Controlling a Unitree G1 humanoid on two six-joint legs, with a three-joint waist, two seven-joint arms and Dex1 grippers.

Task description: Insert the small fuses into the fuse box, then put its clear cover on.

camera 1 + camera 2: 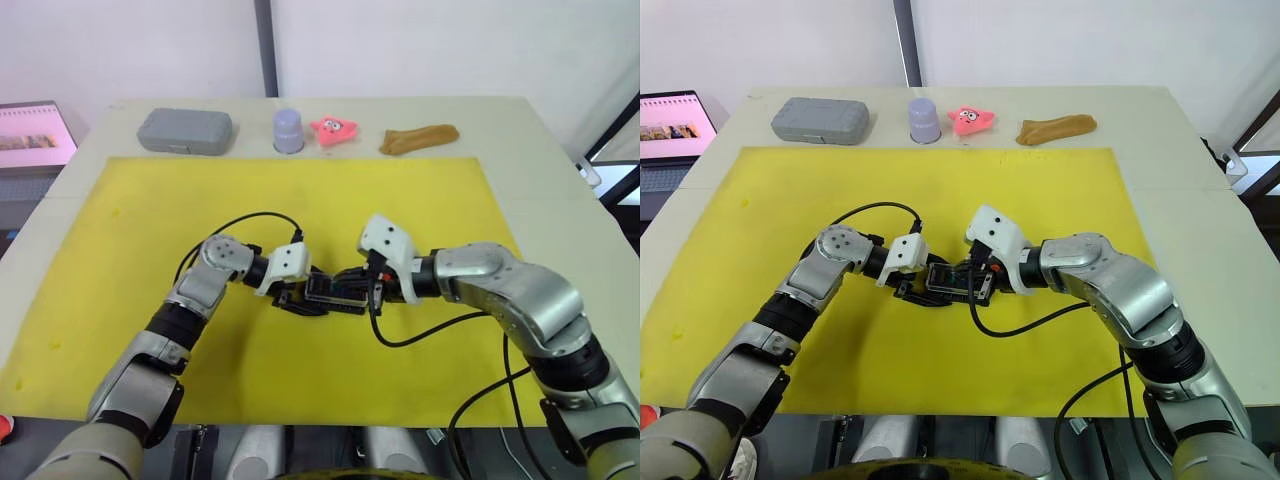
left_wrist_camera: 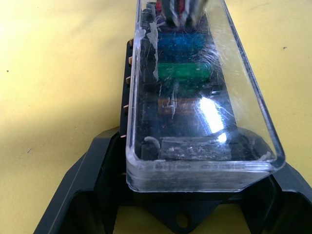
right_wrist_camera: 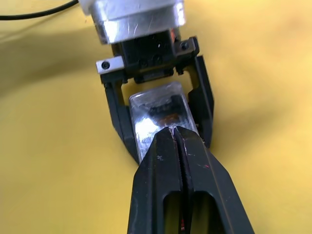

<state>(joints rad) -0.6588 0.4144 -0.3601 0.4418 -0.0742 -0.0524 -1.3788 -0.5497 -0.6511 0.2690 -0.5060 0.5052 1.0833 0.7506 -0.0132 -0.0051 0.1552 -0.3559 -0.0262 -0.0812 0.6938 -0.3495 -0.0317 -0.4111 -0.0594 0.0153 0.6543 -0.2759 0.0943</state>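
The black fuse box point(image 1: 334, 291) lies on the yellow mat point(image 1: 130, 230) at mid-table, between my two grippers. The clear cover point(image 2: 195, 102) sits on top of it, and blue, green, amber and red small fuses point(image 2: 187, 70) show through it in their slots. My left gripper point(image 1: 297, 296) reaches in from the left, its fingers point(image 3: 116, 114) clamped on the box's two long sides. My right gripper point(image 3: 174, 130) comes from the right, shut, its joined tips resting on top of the cover.
Along the table's far edge stand a grey rounded case point(image 1: 185, 130), a lavender cup point(image 1: 289, 130), a pink toy point(image 1: 334, 128) and a brown lump point(image 1: 418, 138). A laptop point(image 1: 35, 135) sits off the left side. Black cables loop over the mat near both wrists.
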